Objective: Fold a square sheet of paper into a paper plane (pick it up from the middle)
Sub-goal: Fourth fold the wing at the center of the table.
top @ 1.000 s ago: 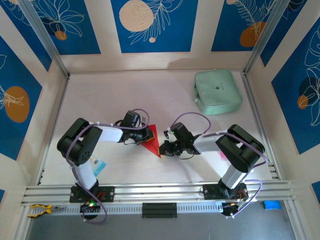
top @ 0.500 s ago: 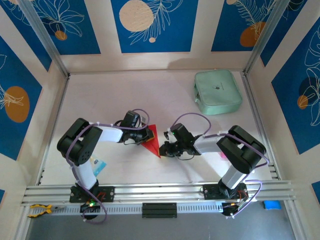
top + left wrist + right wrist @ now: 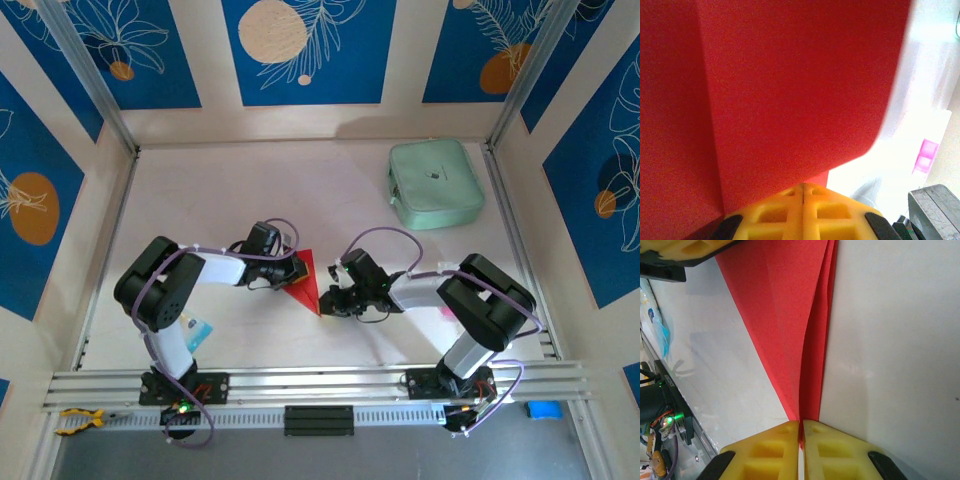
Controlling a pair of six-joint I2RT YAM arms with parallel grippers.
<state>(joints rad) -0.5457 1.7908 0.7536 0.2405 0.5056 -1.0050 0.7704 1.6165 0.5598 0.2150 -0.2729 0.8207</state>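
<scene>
The red paper [image 3: 306, 280], folded into a narrow pointed dart shape, lies on the table between my two grippers. My left gripper [image 3: 295, 270] is shut on its wide left edge; in the left wrist view the paper [image 3: 790, 90] rises straight from the closed yellow jaws of that gripper [image 3: 803, 186]. My right gripper [image 3: 326, 296] pinches the paper's pointed near tip. In the right wrist view the paper's layers [image 3: 790, 315] run into the right gripper [image 3: 801, 424], whose jaws stand a hairline apart with the tip between them. The left gripper's fingers [image 3: 680, 247] show at the top left.
A mint-green pouch [image 3: 435, 183] lies at the back right. A small blue-and-white packet [image 3: 197, 330] sits beside the left arm's base. Something pink [image 3: 925, 155] lies near the right arm. Aluminium rails border the table's near edge and sides.
The right arm's elbow has shifted slightly to the right. The paper and the left gripper have stayed in place.
</scene>
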